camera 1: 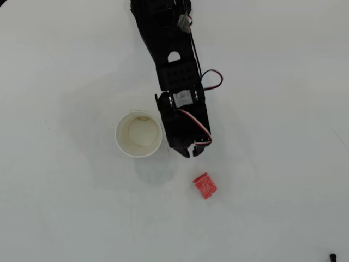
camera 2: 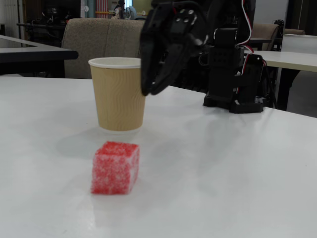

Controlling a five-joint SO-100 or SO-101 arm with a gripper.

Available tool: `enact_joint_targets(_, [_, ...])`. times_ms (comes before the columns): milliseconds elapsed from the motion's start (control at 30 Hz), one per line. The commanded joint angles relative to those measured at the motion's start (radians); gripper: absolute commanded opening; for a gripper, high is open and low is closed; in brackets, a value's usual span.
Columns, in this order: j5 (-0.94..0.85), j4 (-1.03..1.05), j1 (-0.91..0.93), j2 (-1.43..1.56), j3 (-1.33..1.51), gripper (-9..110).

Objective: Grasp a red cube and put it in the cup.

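The red cube (camera 1: 205,185) lies on the white table, speckled and sponge-like; in the fixed view it (camera 2: 115,167) sits in front of the cup. The cup (camera 1: 121,143) stands upright and empty, a white-rimmed ring from above; in the fixed view its wall (camera 2: 119,96) is tan and ribbed. My black gripper (camera 1: 191,153) hangs above the table just right of the cup in the overhead view, a short way above and left of the cube. In the fixed view the gripper (camera 2: 150,91) points down beside the cup's rim with its fingertips together. It holds nothing.
The arm's base (camera 2: 233,74) stands at the back of the white table (camera 1: 283,164). Red and black wires (camera 1: 214,82) loop off the arm. A small dark object (camera 1: 332,256) lies at the bottom right corner of the overhead view. Chairs and other tables stand behind.
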Motion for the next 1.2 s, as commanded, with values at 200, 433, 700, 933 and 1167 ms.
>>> enact_joint_targets(200, [-0.035, -0.118, 0.078, -0.078, -0.133, 7])
enact_joint_targets(433, [-0.06, -0.158, 0.097, -0.121, -0.133, 14])
enact_joint_targets(700, [-0.06, -0.155, -0.006, -0.107, -0.114, 21])
enact_joint_targets(933, [-0.083, -0.209, -0.035, -0.141, -0.112, 26])
enact_joint_targets(1167, [-0.109, -0.256, 0.017, -0.198, -0.117, 26])
